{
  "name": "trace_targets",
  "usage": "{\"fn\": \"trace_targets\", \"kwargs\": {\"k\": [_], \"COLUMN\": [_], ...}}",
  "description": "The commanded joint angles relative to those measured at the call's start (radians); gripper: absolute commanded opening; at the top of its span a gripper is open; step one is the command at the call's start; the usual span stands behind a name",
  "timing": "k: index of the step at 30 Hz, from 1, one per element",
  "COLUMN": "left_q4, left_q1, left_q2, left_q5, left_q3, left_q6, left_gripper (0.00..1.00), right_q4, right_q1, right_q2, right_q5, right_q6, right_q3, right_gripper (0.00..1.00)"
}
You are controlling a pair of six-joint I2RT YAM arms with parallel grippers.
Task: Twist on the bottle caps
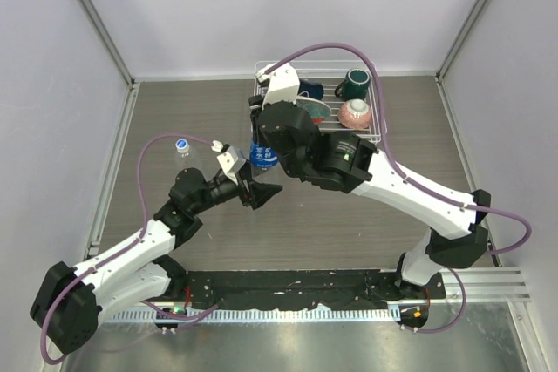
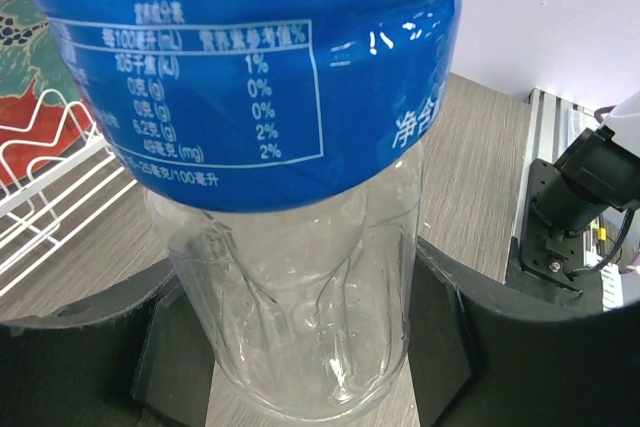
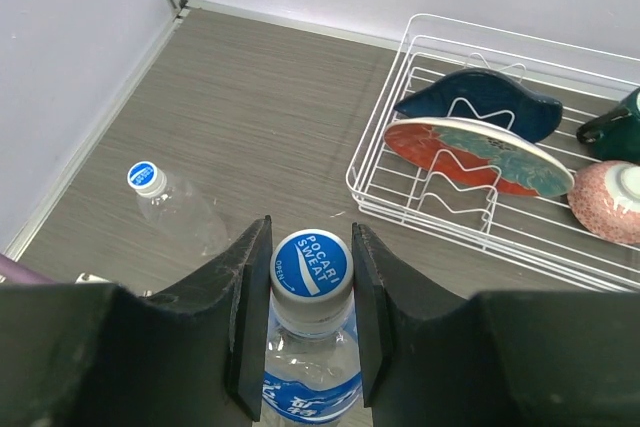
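Note:
The blue-label bottle (image 1: 263,158) is held upright above the table. My left gripper (image 2: 305,347) is shut on its clear lower body (image 2: 300,297), one finger on each side, and shows in the top view (image 1: 260,189). My right gripper (image 3: 311,247) is above it, shut on its blue-topped cap (image 3: 312,263), which sits on the neck. In the top view the right gripper (image 1: 260,128) covers the bottle's top. The plain bottle (image 1: 186,157) stands to the left with its blue cap (image 1: 181,144) on, also in the right wrist view (image 3: 146,178).
A white wire dish rack (image 1: 377,119) stands at the back right, holding plates (image 3: 470,147), a dark green mug (image 1: 353,84) and a pink bowl (image 1: 356,113). The rack's edge (image 2: 40,197) lies close behind the held bottle. Walls enclose the table.

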Motion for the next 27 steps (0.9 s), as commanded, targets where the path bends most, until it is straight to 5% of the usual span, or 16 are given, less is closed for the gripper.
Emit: {"fn": "trace_targets", "kwargs": {"k": [1,4,9,12,18,23,27], "left_q4": [0.168,0.164,0.157,0.158,0.151,0.148,0.131], "left_q1": [0.002,0.002,0.006,0.007,0.009,0.009,0.009], "left_q2": [-0.024,-0.026,-0.042,-0.05,-0.053,-0.05,-0.05], "left_q5": [-0.019,-0.016,-0.014,-0.014,0.006,0.12,0.225], "left_q3": [0.025,0.028,0.016,0.007,0.01,0.016,0.039], "left_q6": [0.045,0.045,0.05,0.052,0.068,0.053,0.036], "left_gripper": [0.0,0.0,0.0,0.0,0.0,0.0,0.0], "right_q4": [-0.171,-0.183,-0.162,-0.1,-0.06,-0.054,-0.06], "right_q1": [0.021,0.031,0.039,0.039,0.005,-0.126,-0.175], "right_q2": [0.062,0.109,0.116,0.064,-0.139,-0.266,-0.306], "right_q5": [0.09,0.076,0.042,-0.05,-0.306,-0.826,-1.03], "right_q6": [0.026,0.026,-0.027,-0.095,-0.205,-0.25,-0.332], "right_q3": [0.076,0.13,0.213,0.207,0.184,0.104,0.051], "right_gripper": [0.01,0.02,0.54,0.67,0.75,0.77,0.77]}}
